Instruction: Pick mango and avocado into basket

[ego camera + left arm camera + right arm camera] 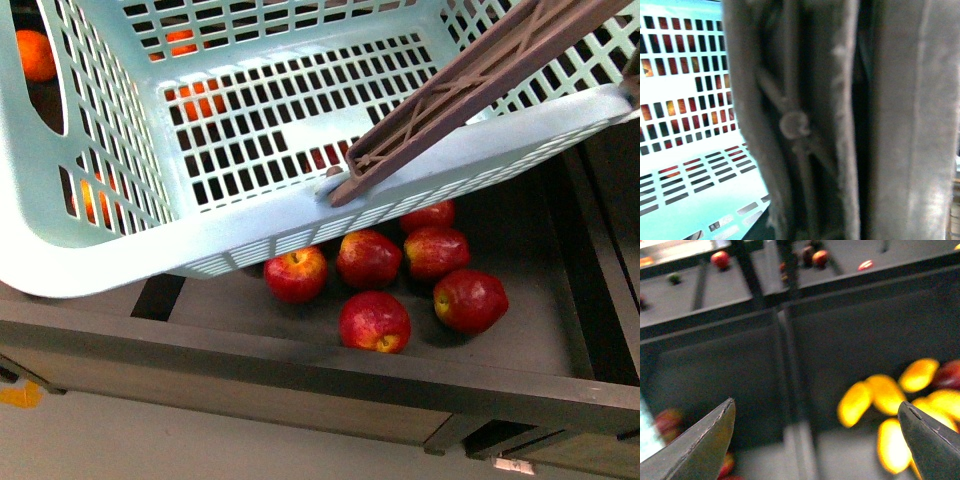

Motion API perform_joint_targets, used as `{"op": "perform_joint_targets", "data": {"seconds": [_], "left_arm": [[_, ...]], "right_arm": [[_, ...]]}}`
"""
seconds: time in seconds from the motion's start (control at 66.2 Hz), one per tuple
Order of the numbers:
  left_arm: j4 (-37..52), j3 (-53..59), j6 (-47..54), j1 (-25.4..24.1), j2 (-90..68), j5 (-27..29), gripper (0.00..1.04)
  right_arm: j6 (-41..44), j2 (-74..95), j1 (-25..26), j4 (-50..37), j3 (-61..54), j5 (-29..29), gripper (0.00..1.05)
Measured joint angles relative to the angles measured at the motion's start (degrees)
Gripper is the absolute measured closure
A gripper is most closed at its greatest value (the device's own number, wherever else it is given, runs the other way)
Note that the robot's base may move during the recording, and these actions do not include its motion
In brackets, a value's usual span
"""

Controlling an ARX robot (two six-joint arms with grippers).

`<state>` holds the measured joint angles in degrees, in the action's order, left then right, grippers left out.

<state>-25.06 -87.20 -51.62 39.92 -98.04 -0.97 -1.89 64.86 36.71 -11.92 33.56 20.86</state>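
Teal plastic fills most of the front view: the basket sits tilted and close to the camera, and I can see through its slotted floor and walls. Its brown handle crosses the upper right corner and meets the near rim. I see nothing lying inside the basket. Below its rim, a group of red-blushed fruits rests on the dark surface of a walled compartment. Some are partly hidden under the basket. An orange fruit shows at the upper left, and more orange shows through the slots.

The left wrist view is blurred and taken very close. The handle runs the full height of the frame, with the basket wall beside it. I cannot make out the left pincer's fingers there, so I cannot tell its state.

In the right wrist view, the right pincer stands wide with nothing between its tips. It is above a dark divided surface. A cluster of yellow oblong fruits lies near one fingertip, with the mango among them. They are too blurred for me to single one out with confidence. A small dark green item lies in a far compartment and is too small to name.
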Motion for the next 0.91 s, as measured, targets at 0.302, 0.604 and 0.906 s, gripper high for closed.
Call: {"op": "perform_joint_targets", "data": {"seconds": [0.302,0.604,0.906], "left_arm": [[-0.07,-0.2,0.37,-0.39,-0.35,0.42,0.91],[-0.09,-0.2,-0.31,-0.63,-0.35,0.46,0.91],[-0.09,-0.22,-0.31,-0.61,-0.35,0.52,0.91]], "right_arm": [[2.45,22.53,8.55,-3.74,4.11,3.5,0.09],[12.66,41.35,8.46,-8.28,10.38,-2.69,0.09],[16.04,52.96,6.88,-15.3,10.88,-6.16,0.09]]}}
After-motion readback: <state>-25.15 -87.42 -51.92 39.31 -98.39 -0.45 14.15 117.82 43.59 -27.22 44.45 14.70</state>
